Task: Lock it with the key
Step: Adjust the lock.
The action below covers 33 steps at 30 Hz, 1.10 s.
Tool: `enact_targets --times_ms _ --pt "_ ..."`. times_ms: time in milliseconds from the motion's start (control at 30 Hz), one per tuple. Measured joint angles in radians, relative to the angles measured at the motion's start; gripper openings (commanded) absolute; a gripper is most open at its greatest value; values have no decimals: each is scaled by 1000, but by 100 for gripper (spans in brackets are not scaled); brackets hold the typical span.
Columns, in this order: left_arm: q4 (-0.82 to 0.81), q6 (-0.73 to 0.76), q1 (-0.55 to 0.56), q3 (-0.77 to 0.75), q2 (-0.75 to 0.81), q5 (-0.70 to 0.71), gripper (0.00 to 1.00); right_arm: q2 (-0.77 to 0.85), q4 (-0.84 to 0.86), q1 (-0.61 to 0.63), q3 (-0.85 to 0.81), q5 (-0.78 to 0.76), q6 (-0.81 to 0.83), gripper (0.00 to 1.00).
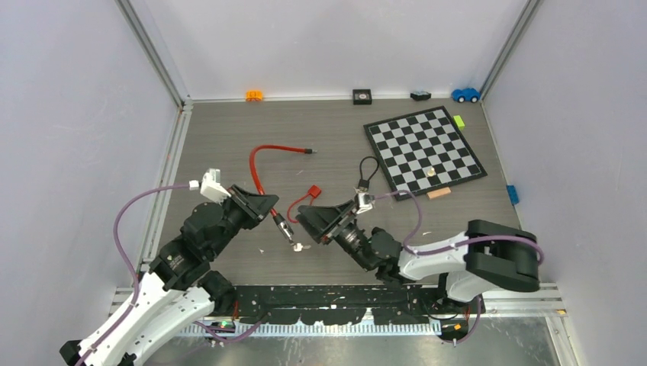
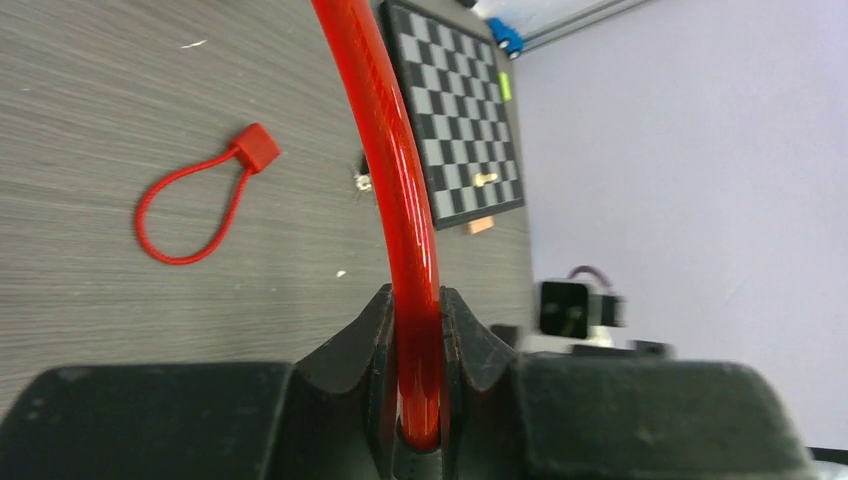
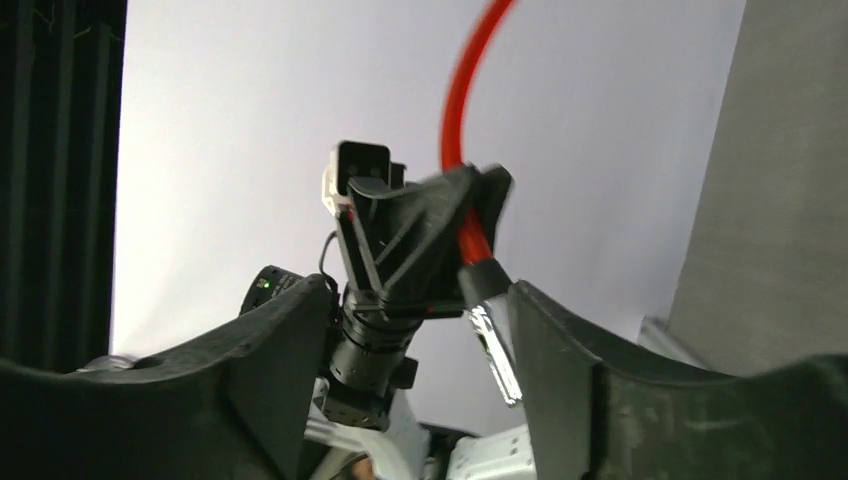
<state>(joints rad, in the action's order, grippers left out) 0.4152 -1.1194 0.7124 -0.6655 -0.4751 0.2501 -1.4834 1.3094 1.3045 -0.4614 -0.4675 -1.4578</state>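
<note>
My left gripper is shut on a red cable lock, clamping the cable between its pads in the left wrist view. The cable's black and silver lock end hangs past the fingers, with a small white piece at its tip. My right gripper is open and empty, just right of that end. In the right wrist view the silver lock end sits just inside the right finger, between the wide-apart jaws. I cannot make out a key for certain.
A small red loop tag lies on the table, also in the left wrist view. A black cord loop lies beside the chessboard. Small toys line the back wall, among them an orange block and a blue car.
</note>
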Motion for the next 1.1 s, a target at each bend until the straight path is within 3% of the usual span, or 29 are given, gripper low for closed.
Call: enact_targets --times_ms 200,367,500,633,733,867,1100 --pt "100 119 0 -42 -51 -21 0 268 -84 -16 114 -81 216 83" --pt "183 232 0 -130 -114 -35 0 533 -603 -42 14 -154 501 90" --pt "278 319 0 -219 -185 -37 0 504 -1035 -169 -257 -105 866 92" --pt "352 411 0 -286 -256 -61 0 401 -1229 -344 -364 10 1175 96" --pt "410 509 0 -370 -334 -91 0 335 -1284 -433 -353 98 1351 98" --pt "487 642 1 -510 -416 -105 0 269 -1233 -515 -291 232 1541 100" --pt "548 858 74 -692 -488 -76 0 174 -1116 -626 -281 415 1697 100"
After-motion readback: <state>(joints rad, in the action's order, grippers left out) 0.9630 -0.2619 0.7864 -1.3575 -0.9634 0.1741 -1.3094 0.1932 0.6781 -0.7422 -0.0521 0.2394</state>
